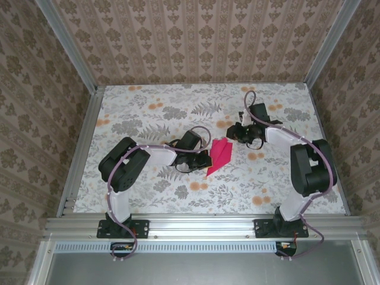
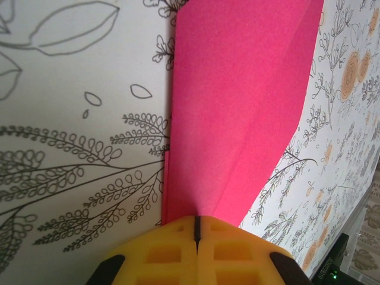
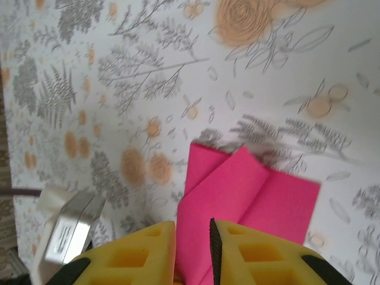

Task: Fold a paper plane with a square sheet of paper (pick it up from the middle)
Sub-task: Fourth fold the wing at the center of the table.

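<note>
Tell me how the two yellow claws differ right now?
The left gripper is shut, seemingly pinching the paper plane; the right gripper has jaws slightly apart, pink paper showing between. The left gripper reaches the plane from its left, the right gripper from the far right. Both have yellow fingers.

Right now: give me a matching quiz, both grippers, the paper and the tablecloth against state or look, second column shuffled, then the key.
1. left gripper
2. right gripper
3. paper plane
4. tablecloth

A. magenta-pink, folded to a point
B. jaws slightly apart, pink paper showing in the gap
C. grey leaves and orange flowers
D. jaws shut on the paper's edge

Pairs: 1-D, 2-B, 3-A, 4-C
</note>
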Available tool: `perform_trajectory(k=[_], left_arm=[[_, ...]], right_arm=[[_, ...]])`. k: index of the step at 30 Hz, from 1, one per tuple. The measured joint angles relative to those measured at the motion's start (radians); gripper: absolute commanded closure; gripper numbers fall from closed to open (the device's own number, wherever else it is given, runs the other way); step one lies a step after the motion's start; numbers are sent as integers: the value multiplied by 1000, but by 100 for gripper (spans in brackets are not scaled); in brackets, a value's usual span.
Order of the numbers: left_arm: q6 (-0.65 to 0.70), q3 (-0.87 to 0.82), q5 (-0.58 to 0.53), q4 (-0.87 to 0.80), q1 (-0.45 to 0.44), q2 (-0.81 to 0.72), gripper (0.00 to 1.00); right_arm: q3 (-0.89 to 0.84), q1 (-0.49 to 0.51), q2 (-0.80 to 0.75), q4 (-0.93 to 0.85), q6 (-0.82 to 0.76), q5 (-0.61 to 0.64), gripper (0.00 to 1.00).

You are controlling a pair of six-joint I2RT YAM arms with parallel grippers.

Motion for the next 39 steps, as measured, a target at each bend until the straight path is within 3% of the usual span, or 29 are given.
perform_trajectory(k=[6,13,20,39], left_arm=[[0,1,0,-2,0,0,99],[0,1,0,-2,0,0,98],[5,3,1,-3,0,-1,97],[60,31,12,-144,-31,-68,83]], right_arm=[[-87,92,-8,26,46,-23,84],[-93,167,90,110,113,-66,87],[-93,172,150,116,131,-48,89],[-70,172,176,81,131,-38,89]])
